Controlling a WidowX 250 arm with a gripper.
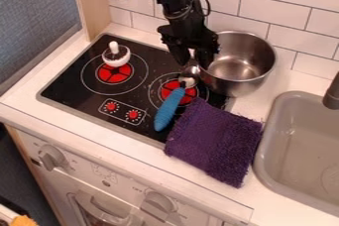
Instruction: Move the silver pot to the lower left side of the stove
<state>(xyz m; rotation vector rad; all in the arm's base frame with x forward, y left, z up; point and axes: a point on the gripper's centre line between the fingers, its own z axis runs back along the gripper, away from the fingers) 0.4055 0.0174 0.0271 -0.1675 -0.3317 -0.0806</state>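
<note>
Purple cloth (pixel 215 143) lies between blue-handled spoon (pixel 170 108) and grey sink (pixel 298 96); dark faucet (pixel 333 92) at right; small white-knobbed object (pixel 116 58) at upper left.

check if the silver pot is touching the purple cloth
Apart. The camera view shows a gap between them: a bit of the black stovetop lies between the silver pot's lower side and the purple cloth's upper edge.

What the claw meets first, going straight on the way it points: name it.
Most likely the silver pot, at its left rim, close by the claw in the picture. Depth is unclear, though, so the metal head of the blue-handled utensil just below could be met first.
</note>
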